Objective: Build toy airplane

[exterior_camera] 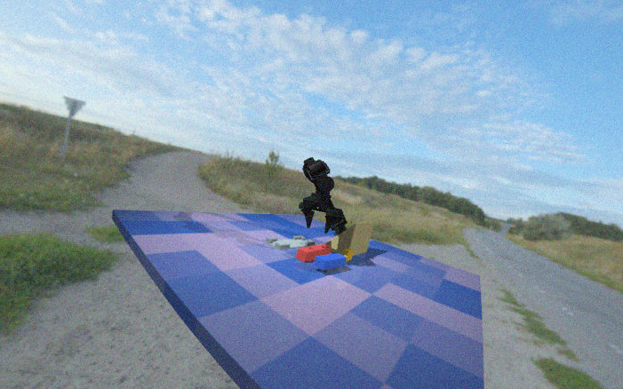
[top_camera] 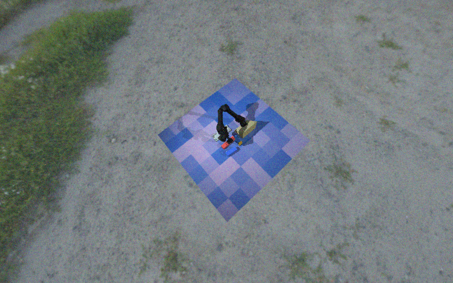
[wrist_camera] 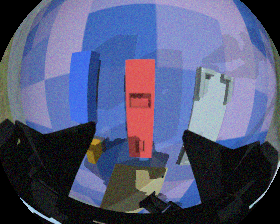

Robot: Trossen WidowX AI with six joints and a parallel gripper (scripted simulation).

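The red fuselage [top_camera: 225, 145] [exterior_camera: 309, 254] [wrist_camera: 140, 77] lies on the mat outside the jig, its two sockets facing up. The blue wing block [top_camera: 231, 150] [exterior_camera: 329, 262] [wrist_camera: 80, 87] lies beside it, on the left in the wrist view. The small yellow tail fin [top_camera: 240, 143] [exterior_camera: 348, 255] [wrist_camera: 95, 150] is near the tan block. The pale grey jig [exterior_camera: 287, 243] [wrist_camera: 208, 117] lies on the fuselage's other side, with no part in it. My gripper [exterior_camera: 317, 229] [wrist_camera: 140, 131] is open and empty above the fuselage, its fingertips to either side of it in the wrist view.
A tan wedge-shaped block [top_camera: 249, 128] [exterior_camera: 360, 239] [wrist_camera: 120, 186] stands by the arm's base, close to the fuselage's tail end and the tail fin. The blue and pink checkered surface [top_camera: 227, 172] [exterior_camera: 308, 309] carries everything; its edges drop off to the ground.
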